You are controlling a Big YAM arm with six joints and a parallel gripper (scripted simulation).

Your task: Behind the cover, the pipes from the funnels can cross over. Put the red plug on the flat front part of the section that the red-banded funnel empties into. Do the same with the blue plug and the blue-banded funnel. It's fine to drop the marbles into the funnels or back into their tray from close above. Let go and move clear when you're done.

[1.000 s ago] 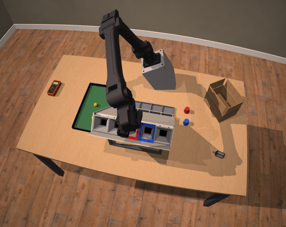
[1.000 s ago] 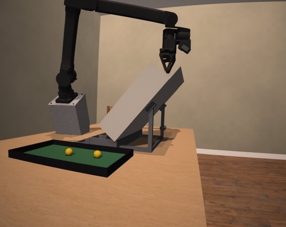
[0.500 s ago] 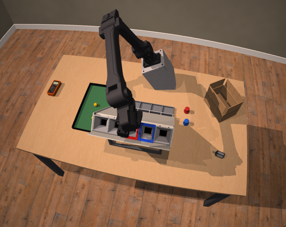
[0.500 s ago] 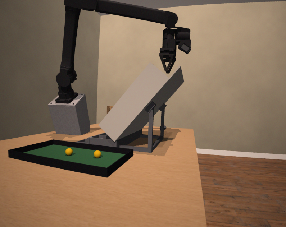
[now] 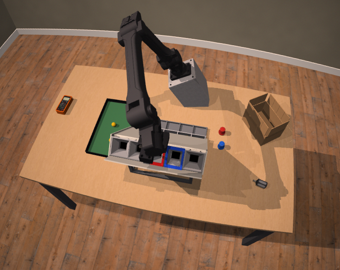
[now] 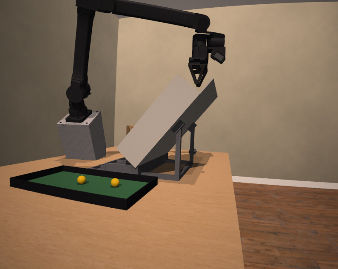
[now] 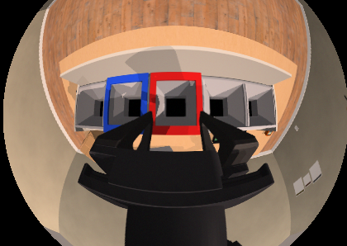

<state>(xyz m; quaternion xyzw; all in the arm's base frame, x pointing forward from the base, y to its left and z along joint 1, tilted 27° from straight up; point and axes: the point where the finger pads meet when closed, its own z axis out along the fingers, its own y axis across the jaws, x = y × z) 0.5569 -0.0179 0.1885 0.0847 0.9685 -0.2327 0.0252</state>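
Note:
My gripper (image 6: 198, 86) (image 7: 176, 114) is open and empty, fingers pointing down just above the red-banded funnel (image 5: 163, 159) (image 7: 175, 76). The blue-banded funnel (image 5: 173, 167) (image 7: 127, 78) is beside it. Both are in the row atop the sloping cover (image 6: 157, 115). At the cover's foot is a row of grey sections (image 5: 172, 127); the arm hides its left part, and their front parts are not clearly seen. The red plug (image 5: 221, 130) and blue plug (image 5: 221, 145) stand on the table right of the sections. Two yellow marbles (image 5: 113, 124) (image 6: 81, 179) lie in the green tray (image 5: 117, 113) (image 6: 76, 197).
An open cardboard box (image 5: 276, 127) stands at the right of the table. A small grey tool (image 5: 261, 183) lies near the front right. An orange multimeter (image 5: 64, 104) lies at the far left. The arm's grey base block (image 5: 190, 92) (image 6: 79, 141) stands behind the sections.

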